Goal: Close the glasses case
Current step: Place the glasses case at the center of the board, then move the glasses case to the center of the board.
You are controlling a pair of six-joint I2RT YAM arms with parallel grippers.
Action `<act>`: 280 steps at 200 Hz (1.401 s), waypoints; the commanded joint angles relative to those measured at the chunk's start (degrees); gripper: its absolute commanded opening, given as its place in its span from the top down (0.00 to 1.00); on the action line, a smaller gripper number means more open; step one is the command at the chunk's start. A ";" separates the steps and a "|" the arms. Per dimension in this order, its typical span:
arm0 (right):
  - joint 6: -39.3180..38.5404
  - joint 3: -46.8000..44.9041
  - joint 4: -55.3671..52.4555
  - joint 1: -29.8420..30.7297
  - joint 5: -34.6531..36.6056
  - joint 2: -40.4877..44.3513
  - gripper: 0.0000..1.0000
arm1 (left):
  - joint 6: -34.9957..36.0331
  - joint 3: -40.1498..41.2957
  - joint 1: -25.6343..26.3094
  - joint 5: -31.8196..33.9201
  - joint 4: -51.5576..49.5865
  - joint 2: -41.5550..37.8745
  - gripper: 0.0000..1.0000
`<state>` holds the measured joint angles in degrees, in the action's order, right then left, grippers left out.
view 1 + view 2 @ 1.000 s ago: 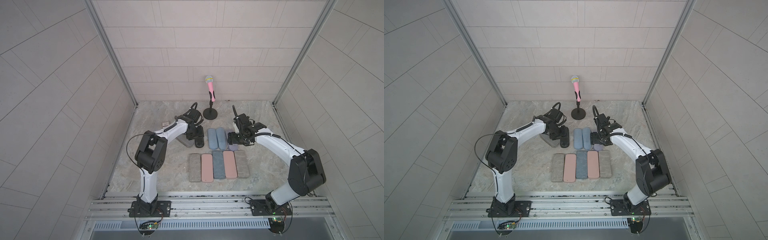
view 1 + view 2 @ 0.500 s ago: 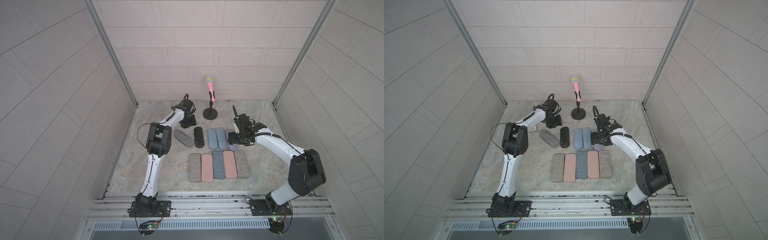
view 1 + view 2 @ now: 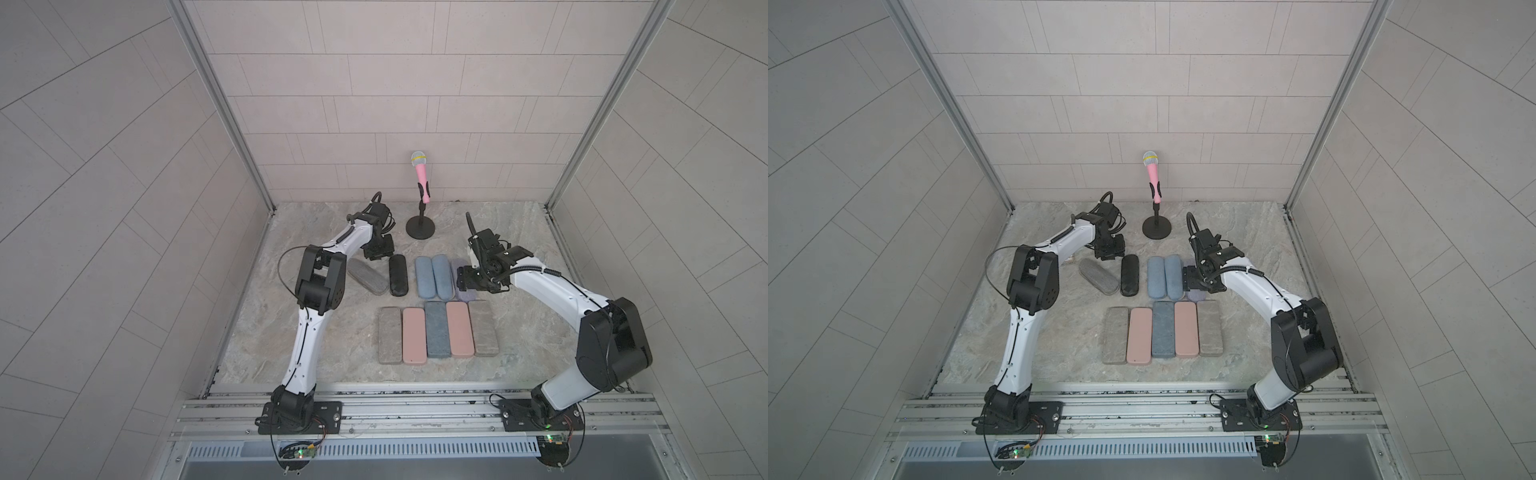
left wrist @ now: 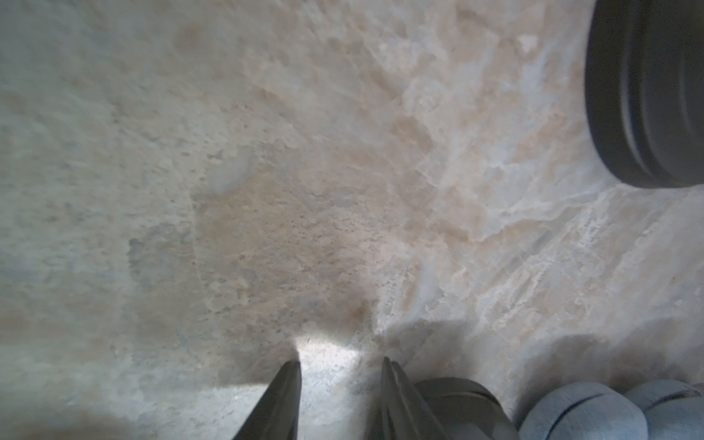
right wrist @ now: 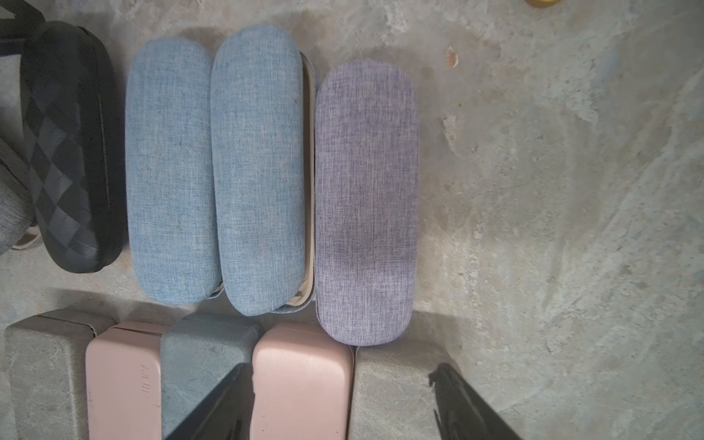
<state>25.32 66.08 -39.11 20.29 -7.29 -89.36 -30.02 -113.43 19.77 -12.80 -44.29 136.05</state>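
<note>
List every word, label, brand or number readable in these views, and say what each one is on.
Pink case, between a grey and a blue-grey case, right wrist view: a short embossed word on its lid, too faint and blurred to read.
Black case, blue cases, purple case, microphone: no text visible.

Soft even overhead light, faint shadows, top views sharp, edges bowed, left wrist view blurred
</note>
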 commanded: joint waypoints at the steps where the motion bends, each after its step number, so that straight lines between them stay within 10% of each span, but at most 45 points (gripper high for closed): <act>1: -0.29 -0.90 -0.25 -0.08 0.02 1.64 0.23 | -0.46 4.36 1.24 0.66 -1.58 -1.90 0.59; 280: 0.04 -3.06 0.62 -0.13 -1.29 4.87 0.23 | -6.81 17.77 10.67 4.36 2.49 -12.99 0.70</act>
<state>25.34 63.96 -37.78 20.29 -8.78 -86.65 -36.25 -95.50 30.13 -9.72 -39.77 125.32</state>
